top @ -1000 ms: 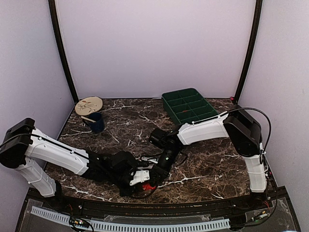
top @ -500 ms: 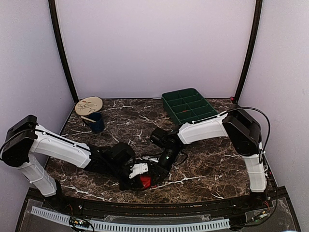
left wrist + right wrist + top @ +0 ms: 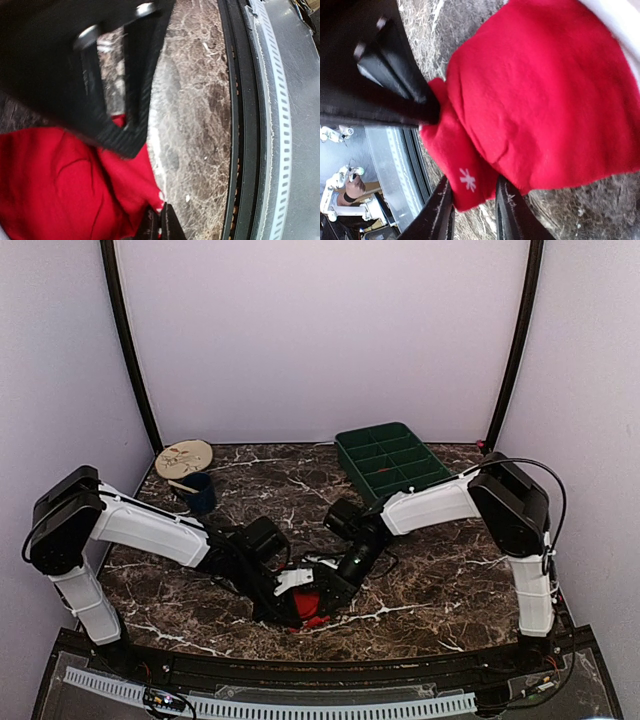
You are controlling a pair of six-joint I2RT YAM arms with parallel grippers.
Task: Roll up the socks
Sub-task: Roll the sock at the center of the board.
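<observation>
A red sock bundle [image 3: 308, 606] lies on the marble table near the front edge, between both grippers. In the right wrist view the red fabric [image 3: 545, 85] fills the frame, with a folded flap bearing a white snowflake [image 3: 467, 179] and a white cuff edge [image 3: 620, 20] at the top right. My right gripper [image 3: 475, 210] has its fingers on either side of that flap and is opening. My left gripper [image 3: 161, 225] is pinched shut on a thin corner of the red sock [image 3: 60, 185]. I cannot tell two socks apart.
A green compartment tray [image 3: 390, 460] stands at the back right. A dark blue cup [image 3: 198, 492] and a round pale plate [image 3: 184, 457] stand at the back left. The table's black front rail [image 3: 237, 125] runs close beside the socks.
Both grippers and the red bundle have shifted only a little. The left gripper has turned, and more of the red sock shows between the grippers.
</observation>
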